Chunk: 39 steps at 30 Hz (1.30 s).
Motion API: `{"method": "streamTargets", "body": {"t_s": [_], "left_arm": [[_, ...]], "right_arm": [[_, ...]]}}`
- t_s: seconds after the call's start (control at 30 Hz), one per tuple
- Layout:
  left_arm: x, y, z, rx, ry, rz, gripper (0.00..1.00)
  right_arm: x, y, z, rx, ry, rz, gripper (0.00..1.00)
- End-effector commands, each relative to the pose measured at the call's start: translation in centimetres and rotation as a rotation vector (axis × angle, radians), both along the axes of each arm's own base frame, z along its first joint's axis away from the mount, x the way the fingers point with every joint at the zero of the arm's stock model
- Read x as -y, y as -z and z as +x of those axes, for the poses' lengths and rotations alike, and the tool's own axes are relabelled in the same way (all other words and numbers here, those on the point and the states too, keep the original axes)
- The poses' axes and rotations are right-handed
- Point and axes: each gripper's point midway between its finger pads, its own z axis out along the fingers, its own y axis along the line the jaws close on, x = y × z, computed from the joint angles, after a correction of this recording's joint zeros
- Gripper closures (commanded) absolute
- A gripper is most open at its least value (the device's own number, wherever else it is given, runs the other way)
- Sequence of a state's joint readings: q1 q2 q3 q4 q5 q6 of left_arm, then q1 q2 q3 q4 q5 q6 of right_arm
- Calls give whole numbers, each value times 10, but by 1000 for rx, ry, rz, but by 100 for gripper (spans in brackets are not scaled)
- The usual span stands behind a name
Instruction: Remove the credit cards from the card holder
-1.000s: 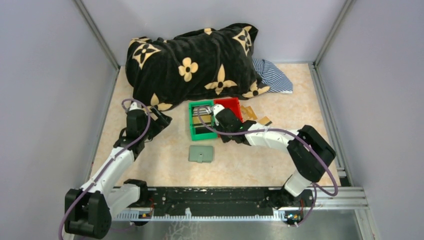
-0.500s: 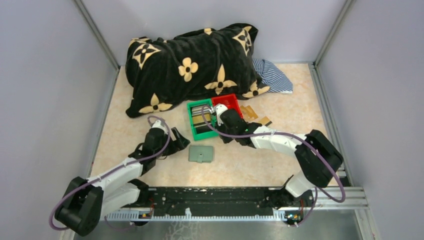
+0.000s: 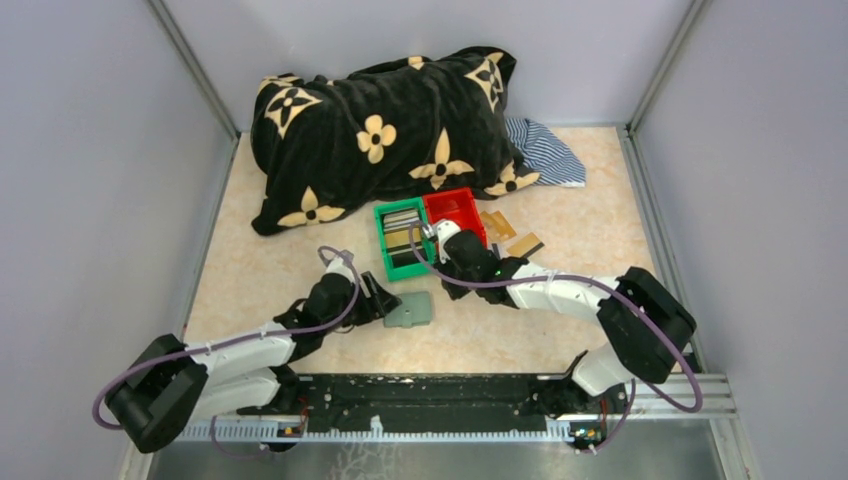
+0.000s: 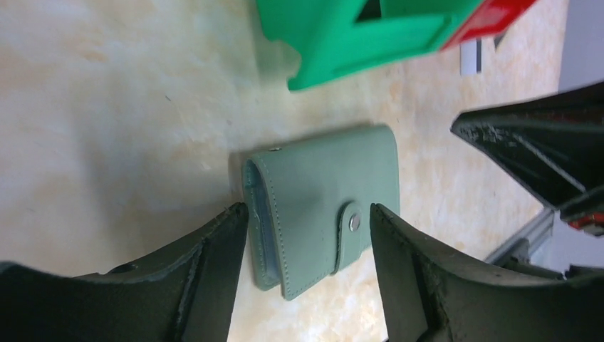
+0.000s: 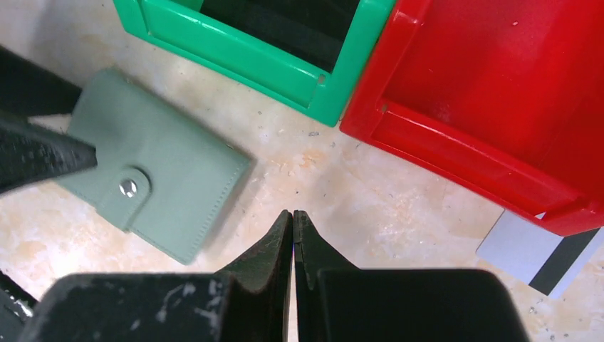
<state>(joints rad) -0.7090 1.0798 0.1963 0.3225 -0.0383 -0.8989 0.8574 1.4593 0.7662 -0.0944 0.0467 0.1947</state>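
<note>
The card holder [image 3: 408,309], a flat grey-green wallet with its snap tab fastened, lies on the table in front of the green bin [image 3: 384,262]. My left gripper [image 4: 308,214] is open, with one finger on each side of the card holder's [image 4: 320,199] near end. I cannot tell whether the fingers touch it. My right gripper [image 5: 293,214] is shut and empty. It hovers over bare table between the card holder [image 5: 153,178] and the red bin [image 5: 491,85]. Several credit cards [image 3: 400,236] lie in the green bin. Others [image 3: 512,234] lie on the table right of the red bin.
A black blanket with tan flowers [image 3: 385,125] fills the back of the table, with a striped cloth [image 3: 545,150] beside it. Grey walls close in both sides. A grey card with a black stripe [image 5: 534,251] lies by the red bin's corner.
My left arm has swung from beside the blanket over to the card holder, and its jaws have narrowed around it. My right gripper has shifted slightly toward the front of the bins and stayed shut.
</note>
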Motion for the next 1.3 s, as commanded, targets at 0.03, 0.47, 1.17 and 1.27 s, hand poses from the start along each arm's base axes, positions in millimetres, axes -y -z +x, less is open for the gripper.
{"method": "streamTargets", "body": {"t_s": [0.03, 0.47, 1.17, 1.27], "left_arm": [[10, 17, -31, -127, 21, 1, 38], [55, -2, -59, -96, 209, 29, 78], [72, 2, -46, 17, 438, 299, 41], [47, -3, -19, 123, 318, 430, 40]], "right_arm": [[-10, -30, 5, 52, 28, 93, 99], [29, -41, -12, 22, 156, 121, 100], [60, -47, -20, 12, 363, 168, 87], [65, -42, -25, 11, 349, 157, 87]]}}
